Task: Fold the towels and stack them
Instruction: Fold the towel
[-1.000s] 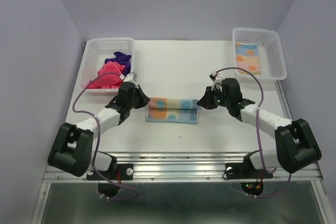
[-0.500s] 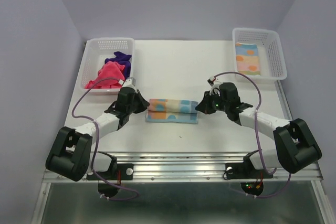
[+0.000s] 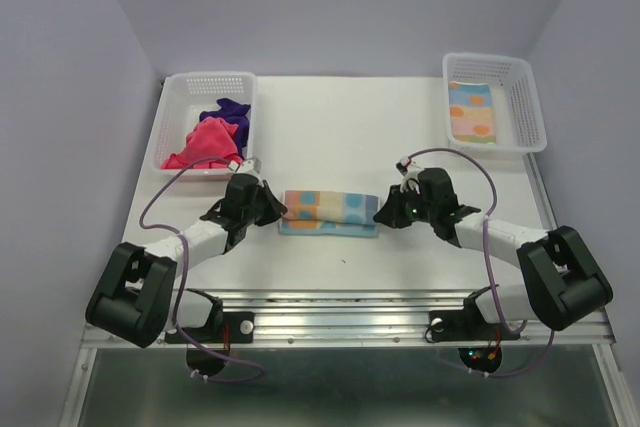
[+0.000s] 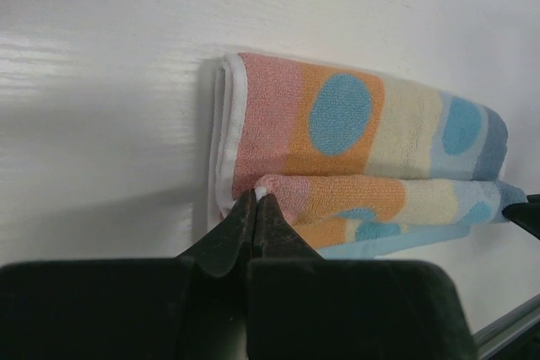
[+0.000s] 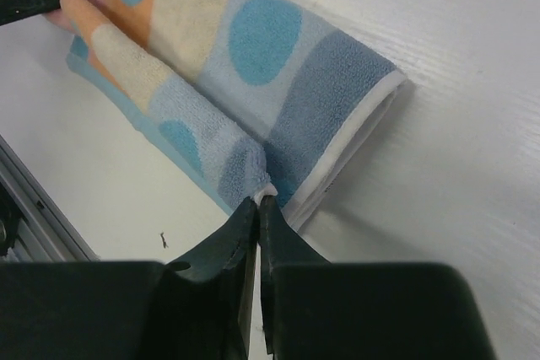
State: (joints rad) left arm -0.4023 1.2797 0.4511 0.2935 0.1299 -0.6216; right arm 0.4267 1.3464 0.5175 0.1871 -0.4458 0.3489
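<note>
A light blue towel with orange and blue blotches (image 3: 328,209) lies part folded as a long strip at the table's middle. My left gripper (image 3: 283,213) is shut on the white hem at its left end. The left wrist view shows the pinched corner (image 4: 256,196) held low at the towel's near edge. My right gripper (image 3: 378,215) is shut on the hem at the right end, and its tips (image 5: 260,200) meet on the towel (image 5: 253,65). A magenta-pink towel (image 3: 205,142) and a dark purple towel (image 3: 225,110) lie crumpled in the left basket.
A white mesh basket (image 3: 180,87) stands at the back left. Another white mesh basket (image 3: 530,97) at the back right holds a folded blue and orange towel (image 3: 471,112). The table's metal front rail (image 3: 340,319) runs close behind the arms' bases.
Both grippers have moved a little toward the near edge with the towel's corners in them, drawing the upper layer forward over the lower one.
</note>
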